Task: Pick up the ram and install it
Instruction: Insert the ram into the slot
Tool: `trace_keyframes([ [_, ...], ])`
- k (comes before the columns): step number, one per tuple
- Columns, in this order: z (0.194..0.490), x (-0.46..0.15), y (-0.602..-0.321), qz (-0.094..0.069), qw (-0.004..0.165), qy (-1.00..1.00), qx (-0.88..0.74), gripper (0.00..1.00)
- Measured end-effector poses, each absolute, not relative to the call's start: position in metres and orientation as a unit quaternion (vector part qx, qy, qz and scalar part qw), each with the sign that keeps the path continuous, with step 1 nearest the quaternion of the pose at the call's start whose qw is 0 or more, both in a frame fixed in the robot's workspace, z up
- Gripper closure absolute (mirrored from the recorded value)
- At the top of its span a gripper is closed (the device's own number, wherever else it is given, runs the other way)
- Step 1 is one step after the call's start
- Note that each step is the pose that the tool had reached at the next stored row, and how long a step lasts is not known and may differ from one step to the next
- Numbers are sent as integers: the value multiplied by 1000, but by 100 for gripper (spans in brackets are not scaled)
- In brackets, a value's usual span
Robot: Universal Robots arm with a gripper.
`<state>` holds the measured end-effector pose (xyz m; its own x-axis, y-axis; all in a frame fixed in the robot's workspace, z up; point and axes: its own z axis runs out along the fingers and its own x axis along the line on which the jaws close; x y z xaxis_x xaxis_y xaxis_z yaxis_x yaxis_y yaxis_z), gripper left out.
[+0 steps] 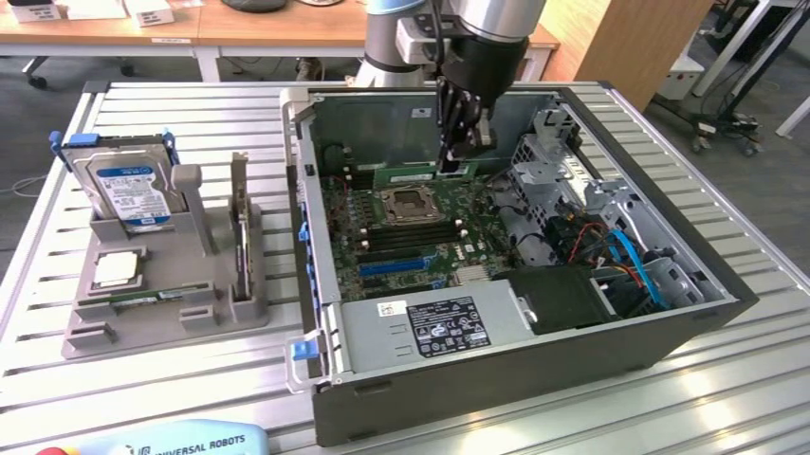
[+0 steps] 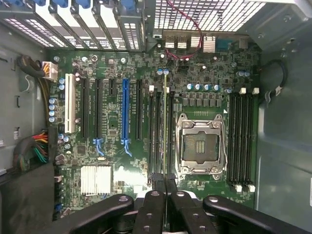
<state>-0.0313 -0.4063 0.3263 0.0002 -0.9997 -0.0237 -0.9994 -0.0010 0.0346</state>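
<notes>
Work surface: a silver counter of slatted aluminium profiles [image 1: 152, 398], with bright glare at its front right. Behind it, a long light-wood desk on white metal legs [image 1: 253, 36] carries small white cards [image 1: 152, 14]. A tall light-wood panel [image 1: 633, 38] stands toward the exterior view's right. The floor is a grey surface [image 1: 23, 114]. Black stand feet with cables [image 1: 727, 118] rest on the floor beyond that panel.

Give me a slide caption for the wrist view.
End effector holding the ram edge-on over the memory slots beside the CPU socket.
</notes>
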Motion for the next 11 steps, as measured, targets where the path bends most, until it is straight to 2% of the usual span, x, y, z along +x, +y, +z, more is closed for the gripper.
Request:
trace_keyframes([
  [11, 306, -31, -406, -21, 4, -707, 707, 89],
])
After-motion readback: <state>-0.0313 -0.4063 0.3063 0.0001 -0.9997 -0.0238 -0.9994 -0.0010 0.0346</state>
